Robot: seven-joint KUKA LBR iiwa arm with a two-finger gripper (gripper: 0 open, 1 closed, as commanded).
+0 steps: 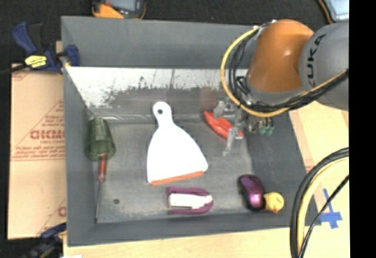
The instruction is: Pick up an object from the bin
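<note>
Bin (pixel 176 45), contents by position.
- Left: cup (pixel 98 139), with a thin stick (pixel 101 168) just in front of it.
- Centre: scraper (pixel 173 154), with a stapler (pixel 189 200) before it, near the front wall.
- Front right: mouse (pixel 252 191), with a small toy (pixel 274 201) touching its right side.
- Back right: curved tool (pixel 217 124), just left of the gripper (pixel 234 133).

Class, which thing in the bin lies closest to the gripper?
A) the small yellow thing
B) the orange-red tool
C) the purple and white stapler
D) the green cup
B: the orange-red tool lies right beside the gripper, closer than anything else.
</note>
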